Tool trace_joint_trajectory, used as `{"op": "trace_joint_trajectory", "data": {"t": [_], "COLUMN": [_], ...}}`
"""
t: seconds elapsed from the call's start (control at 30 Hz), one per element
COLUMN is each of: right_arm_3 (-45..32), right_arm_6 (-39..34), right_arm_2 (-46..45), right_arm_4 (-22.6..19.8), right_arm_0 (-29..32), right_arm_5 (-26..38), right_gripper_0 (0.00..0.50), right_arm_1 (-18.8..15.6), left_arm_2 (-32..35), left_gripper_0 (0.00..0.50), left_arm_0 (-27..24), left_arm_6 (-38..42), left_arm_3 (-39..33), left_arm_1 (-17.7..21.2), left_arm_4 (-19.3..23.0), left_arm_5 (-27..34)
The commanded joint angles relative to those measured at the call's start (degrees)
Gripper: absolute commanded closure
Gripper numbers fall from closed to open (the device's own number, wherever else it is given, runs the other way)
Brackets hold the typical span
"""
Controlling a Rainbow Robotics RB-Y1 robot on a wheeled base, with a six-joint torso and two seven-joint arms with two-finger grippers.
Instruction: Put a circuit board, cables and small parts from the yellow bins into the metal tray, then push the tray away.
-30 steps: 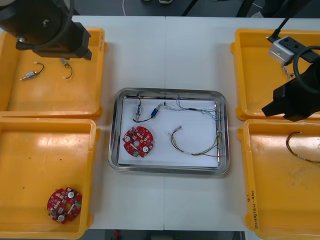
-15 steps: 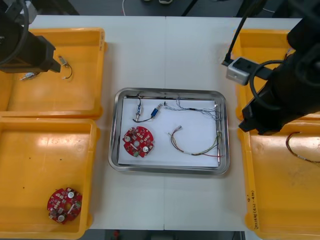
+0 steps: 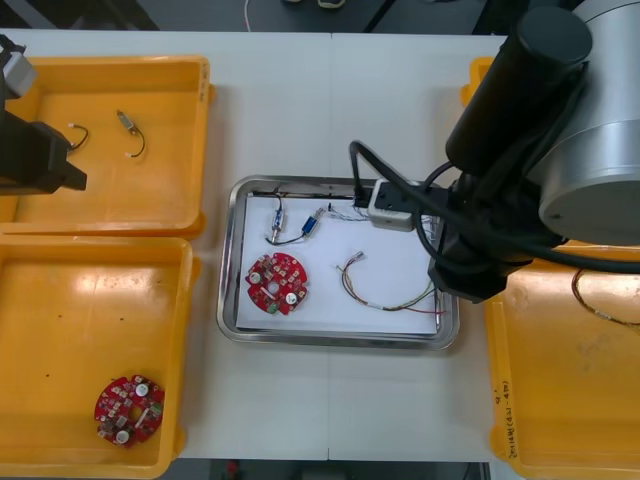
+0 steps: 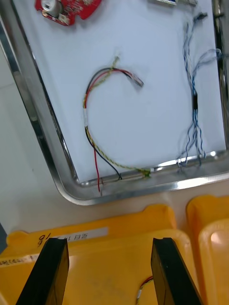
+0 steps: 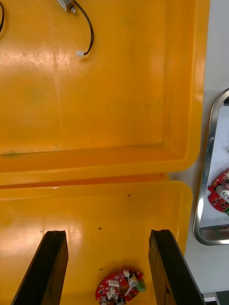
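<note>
The metal tray (image 3: 232,262), white inside, sits mid-table and holds a red circuit board (image 3: 277,283), a black cable (image 3: 290,228), a twisted blue and white cable (image 4: 194,102) and a red and yellow cable (image 4: 102,119). My right arm (image 3: 520,170) reaches over the tray's right side. My right gripper (image 4: 109,271) is open and hangs over the near right bin's rim (image 4: 119,228), just outside the tray's corner. Above the left bins, my left gripper (image 5: 105,269) stands open with nothing in it. A second circuit board (image 5: 119,288) lies beyond its fingers.
The far left yellow bin (image 3: 130,195) holds two black cables (image 3: 132,135). In the near left bin (image 3: 90,310) is the second circuit board (image 3: 129,409). A cable (image 3: 600,300) lies in the near right bin (image 3: 560,400). The far right bin (image 3: 480,85) is mostly covered by my right arm.
My right arm has swung in from over the right bins to the tray's right side. My left arm has drawn back toward the table's left edge, uncovering the far left bin.
</note>
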Motion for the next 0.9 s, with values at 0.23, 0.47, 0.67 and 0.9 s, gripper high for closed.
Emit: {"op": "trace_joint_trajectory", "data": {"t": [0.23, 0.47, 0.67, 0.9], "right_arm_3": [1.38, 3.66, 7.26, 11.48], "right_arm_6": [5.23, 6.02, 6.37, 5.76], "right_arm_2": [7.73, 14.24, 19.6, 24.87], "right_arm_4": [7.29, 14.58, 18.1, 18.27], "right_arm_0": [-2.21, -2.21, -2.13, -1.51], "right_arm_5": [-8.61, -9.05, -10.11, -15.99], "right_gripper_0": [0.0, 0.0, 0.0, 0.0], "right_arm_1": [7.29, 12.74, 16.61, 16.87], "left_arm_2": [3.96, 5.36, 6.51, 7.03], "left_gripper_0": [0.0, 0.0, 0.0, 0.0], "left_arm_0": [7.64, 11.51, 14.23, 15.64], "left_arm_6": [2.16, 1.46, 0.93, 0.67], "left_arm_3": [-4.39, -5.27, -5.62, -6.24], "left_arm_1": [6.51, 8.35, 9.15, 9.15], "left_arm_4": [3.49, 4.63, 5.16, 4.81], "left_arm_5": [0.37, 0.37, 0.37, 0.37]}}
